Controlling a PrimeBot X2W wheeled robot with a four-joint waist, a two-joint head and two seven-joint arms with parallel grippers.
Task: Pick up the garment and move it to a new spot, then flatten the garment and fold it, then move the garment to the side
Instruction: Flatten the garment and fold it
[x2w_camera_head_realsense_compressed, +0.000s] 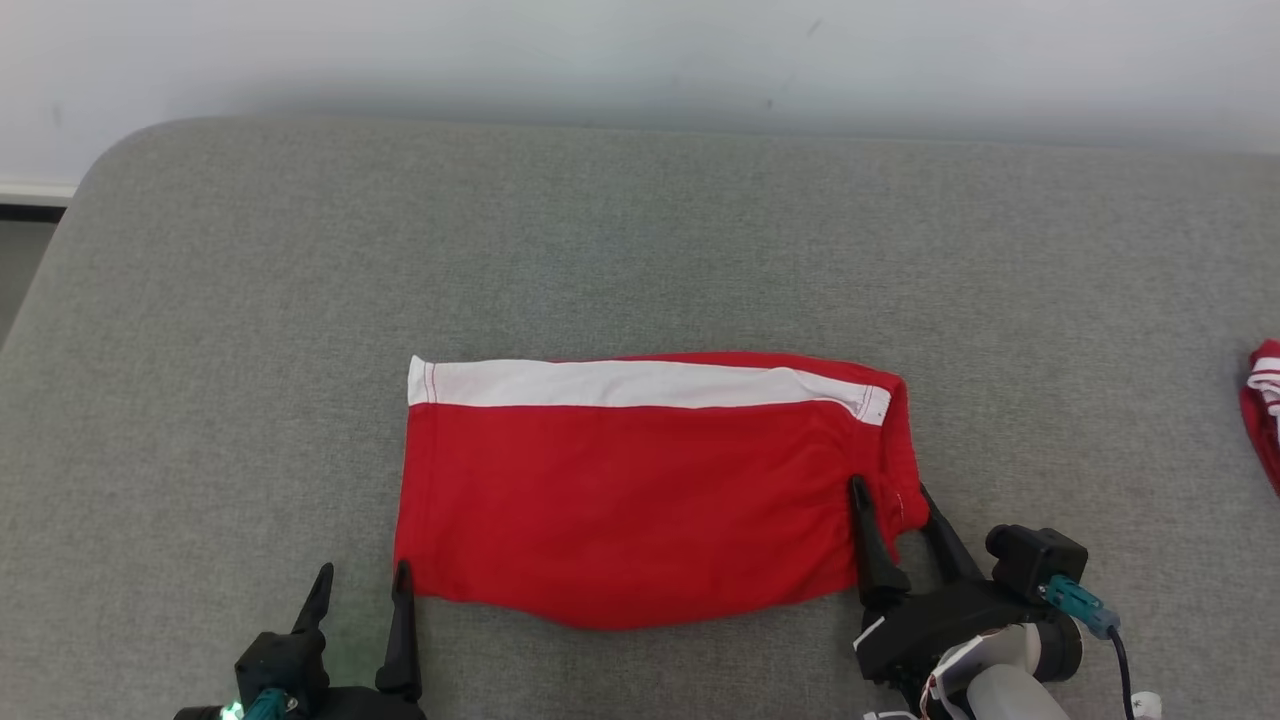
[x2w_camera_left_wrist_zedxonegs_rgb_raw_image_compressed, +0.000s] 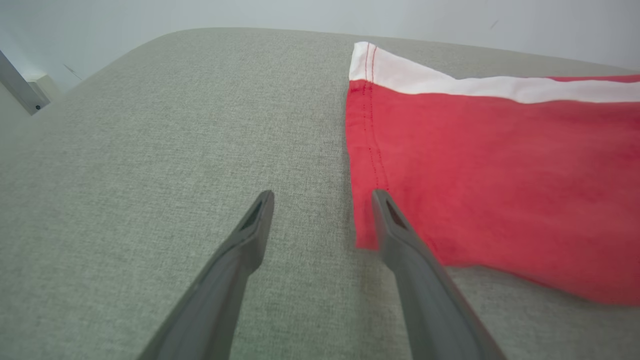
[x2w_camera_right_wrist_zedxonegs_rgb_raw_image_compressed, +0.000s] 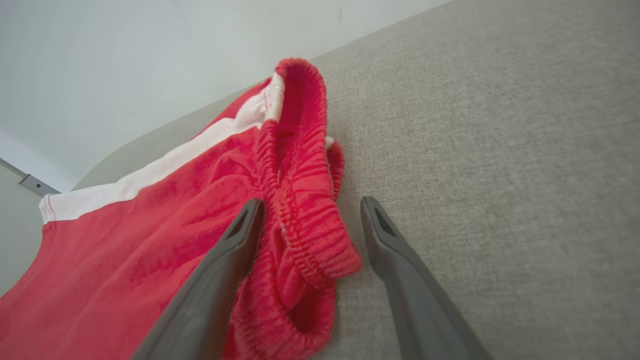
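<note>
The red shorts (x2w_camera_head_realsense_compressed: 640, 500) lie flat in the middle of the grey woven surface (x2w_camera_head_realsense_compressed: 300, 300). They make a long box shape with a white stripe (x2w_camera_head_realsense_compressed: 620, 385) along the far edge. The waistband (x2w_camera_right_wrist_zedxonegs_rgb_raw_image_compressed: 305, 215) at the right end is bumpy and bunched up. The right gripper (x2w_camera_head_realsense_compressed: 890, 485) has its fingers spread wide, one on each side of that waistband, not squeezing it. The left gripper (x2w_camera_head_realsense_compressed: 362, 570) is wide open too, holding nothing, by the near left corner. Another red cloth (x2w_camera_head_realsense_compressed: 1265, 400) is cut off at the right edge. There is bare grey room all round.
</note>
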